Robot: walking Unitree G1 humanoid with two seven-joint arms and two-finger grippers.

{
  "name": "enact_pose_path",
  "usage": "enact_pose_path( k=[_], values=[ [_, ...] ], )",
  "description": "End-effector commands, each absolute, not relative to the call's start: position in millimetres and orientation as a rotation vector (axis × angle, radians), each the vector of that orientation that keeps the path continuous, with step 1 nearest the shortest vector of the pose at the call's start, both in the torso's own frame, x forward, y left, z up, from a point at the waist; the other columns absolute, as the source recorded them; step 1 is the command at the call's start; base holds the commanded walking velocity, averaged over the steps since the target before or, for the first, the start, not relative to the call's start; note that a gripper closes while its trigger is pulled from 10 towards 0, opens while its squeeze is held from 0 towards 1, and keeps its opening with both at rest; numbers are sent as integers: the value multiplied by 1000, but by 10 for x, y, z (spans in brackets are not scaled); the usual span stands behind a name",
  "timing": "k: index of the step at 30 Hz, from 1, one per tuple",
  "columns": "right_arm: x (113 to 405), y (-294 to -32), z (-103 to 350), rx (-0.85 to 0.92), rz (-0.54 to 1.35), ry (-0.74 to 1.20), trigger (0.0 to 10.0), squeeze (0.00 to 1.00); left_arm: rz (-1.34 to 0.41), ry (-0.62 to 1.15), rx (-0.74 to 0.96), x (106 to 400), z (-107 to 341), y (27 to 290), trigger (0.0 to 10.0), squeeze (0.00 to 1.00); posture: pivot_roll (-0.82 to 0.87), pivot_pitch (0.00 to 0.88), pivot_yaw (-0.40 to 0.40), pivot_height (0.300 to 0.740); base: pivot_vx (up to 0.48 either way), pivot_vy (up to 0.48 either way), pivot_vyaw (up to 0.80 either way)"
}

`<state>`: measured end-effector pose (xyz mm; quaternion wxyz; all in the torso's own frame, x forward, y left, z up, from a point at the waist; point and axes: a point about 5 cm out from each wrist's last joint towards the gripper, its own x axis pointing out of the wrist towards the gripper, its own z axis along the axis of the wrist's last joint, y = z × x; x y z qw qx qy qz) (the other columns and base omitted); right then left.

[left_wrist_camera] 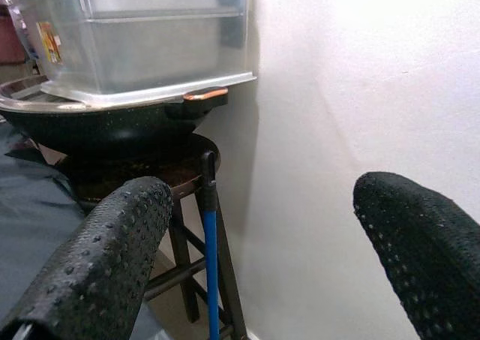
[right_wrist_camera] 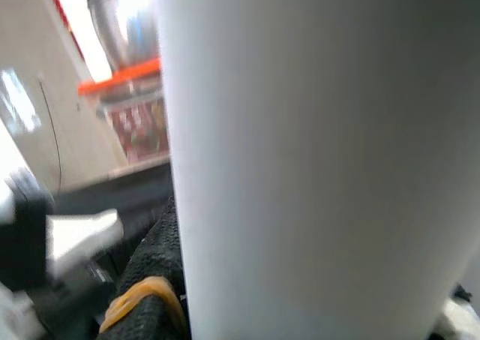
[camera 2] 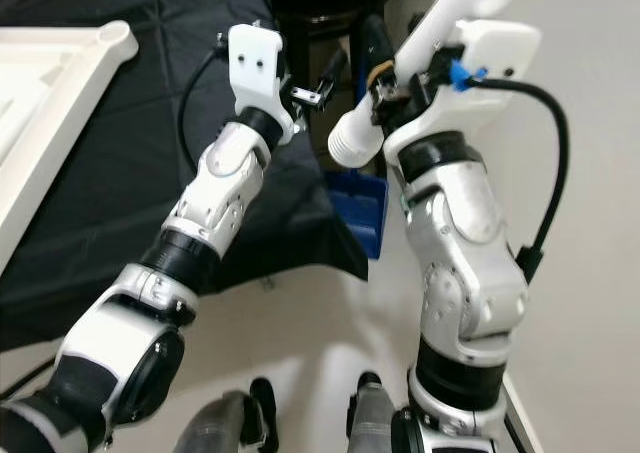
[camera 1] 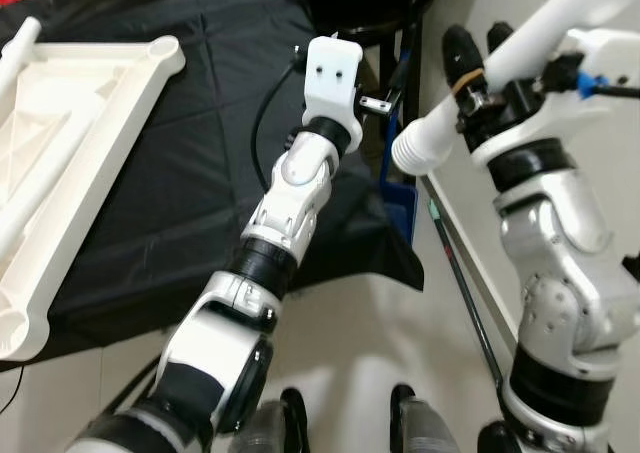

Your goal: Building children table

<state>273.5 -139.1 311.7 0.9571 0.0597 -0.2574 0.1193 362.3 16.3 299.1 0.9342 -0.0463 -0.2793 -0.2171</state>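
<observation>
- Nearest, the right pincer (camera 1: 478, 73) is clamped around a white table leg (camera 1: 520, 48), a hollow tube whose threaded end (camera 1: 415, 145) points down toward the robot's left. The grip sits near the end of the tube, close to the thread.
- The leg looks like light, stiff plastic with a smooth, likely slippery skin. Holding it just behind the thread seems sensible, since it leaves the threaded end free for its socket.
- Further out, the left pincer (left_wrist_camera: 255, 257) hangs empty with its fingers (left_wrist_camera: 112, 257) spread wide, above the edge of the black cloth (camera 1: 200, 153).
- On that cloth over the surface lies the white tabletop (camera 1: 70, 173), underside up and ribbed, with a round corner socket (camera 1: 163, 48). It looks rigid and light but bulky.
- Farthest, a stool (left_wrist_camera: 187, 227) carries a dark pan (left_wrist_camera: 97, 126) and a clear lidded container (left_wrist_camera: 142, 40) beside the wall.
</observation>
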Motion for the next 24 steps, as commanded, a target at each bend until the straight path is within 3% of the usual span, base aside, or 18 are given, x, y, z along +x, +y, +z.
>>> enact_pose_path(
  k=[1, 12, 15, 24],
  values=[
    [2727, -1365, 3071, 91, 239, -533, 10000, 0, -439, -567, -99, 3574, 2941, 219, 10000, 0, 76, 247, 71, 740, 0, 0, 0],
    [2703, -1385, 2751, 93, 175, -450, 10000, 0, -419, -378, -63, 3063, 2257, 514, 10000, 0, 75, 175, 60, 740, 0, 0, 788],
    [2621, -1332, 2577, 93, 173, -405, 10000, 0, -404, -294, -66, 2807, 2050, 584, 10000, 0, 76, 151, 55, 740, 0, 0, 788],
    [2523, -1312, 2361, 76, 150, -345, 10000, 0, -417, -231, -50, 2484, 1951, 642, 10000, 0, 71, 126, 49, 740, 0, 0, 789]
  ],
)
